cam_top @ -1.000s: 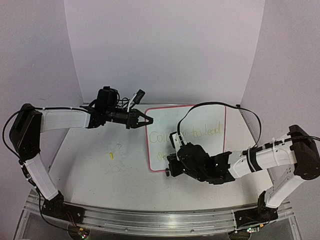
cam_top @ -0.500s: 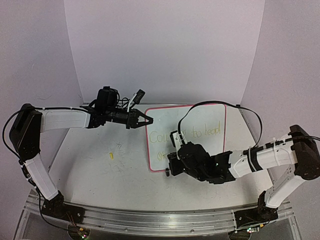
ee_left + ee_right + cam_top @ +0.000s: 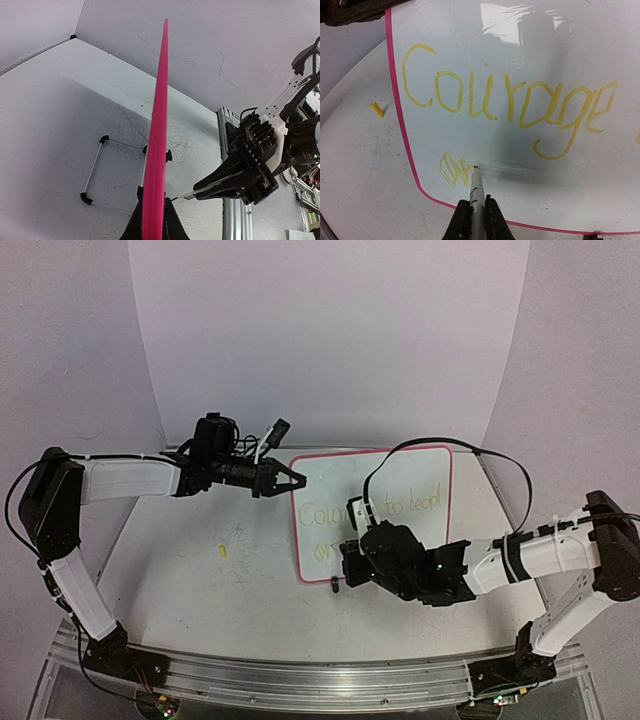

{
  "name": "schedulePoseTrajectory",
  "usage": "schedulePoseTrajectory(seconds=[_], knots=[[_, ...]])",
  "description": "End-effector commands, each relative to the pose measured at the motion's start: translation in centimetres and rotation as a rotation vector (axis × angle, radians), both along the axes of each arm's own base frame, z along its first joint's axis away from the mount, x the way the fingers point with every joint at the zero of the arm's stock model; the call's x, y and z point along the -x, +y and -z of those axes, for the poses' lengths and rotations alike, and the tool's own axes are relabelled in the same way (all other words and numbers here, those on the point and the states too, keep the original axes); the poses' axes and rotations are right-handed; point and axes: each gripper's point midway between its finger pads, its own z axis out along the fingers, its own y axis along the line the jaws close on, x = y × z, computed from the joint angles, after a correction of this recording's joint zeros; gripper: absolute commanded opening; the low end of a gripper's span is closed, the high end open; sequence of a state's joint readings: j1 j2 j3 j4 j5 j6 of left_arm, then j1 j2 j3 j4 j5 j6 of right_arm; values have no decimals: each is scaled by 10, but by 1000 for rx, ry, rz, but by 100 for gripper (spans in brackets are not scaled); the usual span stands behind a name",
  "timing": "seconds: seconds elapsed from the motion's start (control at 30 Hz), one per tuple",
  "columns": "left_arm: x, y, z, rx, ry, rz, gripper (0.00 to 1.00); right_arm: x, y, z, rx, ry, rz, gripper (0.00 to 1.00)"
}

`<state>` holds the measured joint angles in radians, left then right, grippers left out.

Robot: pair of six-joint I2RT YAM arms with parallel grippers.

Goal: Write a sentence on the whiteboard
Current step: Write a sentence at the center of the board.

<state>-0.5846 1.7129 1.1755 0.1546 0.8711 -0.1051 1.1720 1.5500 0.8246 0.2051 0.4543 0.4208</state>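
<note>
Pink-rimmed white whiteboard [image 3: 425, 475] stretches edge-on ahead of left gripper [image 3: 296, 480] pinching it; right gripper [image 3: 472, 217] squeezes thin white marker [image 3: 475, 192] pointing forward.

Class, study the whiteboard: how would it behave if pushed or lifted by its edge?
The whiteboard is probably stiff: its rim runs dead straight in the left wrist view. Likely light and apt to tip: only a thin wire stand props it, and the left gripper clamps its rim while the marker presses. The glossy face looks slippery.
</note>
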Motion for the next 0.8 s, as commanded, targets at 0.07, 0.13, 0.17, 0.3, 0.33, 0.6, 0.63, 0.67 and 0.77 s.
schedulePoseTrajectory(seconds=[0.07,0.13,0.17,0.3,0.33,0.6,0.63,0.67,0.77], knots=[[-10,9,-10,-28,-94,-76,0,-9,-25,2,15,-5,85,0],[-10,8,-10,-27,-94,-75,0,-7,-25,6,18,6,80,0],[-10,8,-10,-28,-94,-75,0,-6,-25,9,21,12,76,0],[-10,8,-9,-28,-92,-74,0,-3,-24,23,35,43,64,0],[-9,8,-10,-28,-93,-74,0,-2,-24,26,39,50,62,0],[-10,8,-10,-28,-93,-75,0,2,-24,36,42,78,51,0],[-10,8,-10,-27,-93,-74,0,2,-23,37,45,80,49,0],[-10,8,-10,-27,-93,-75,0,3,-23,38,46,82,46,0],[-10,9,-9,-28,-92,-76,0,2,-20,36,45,80,39,0]])
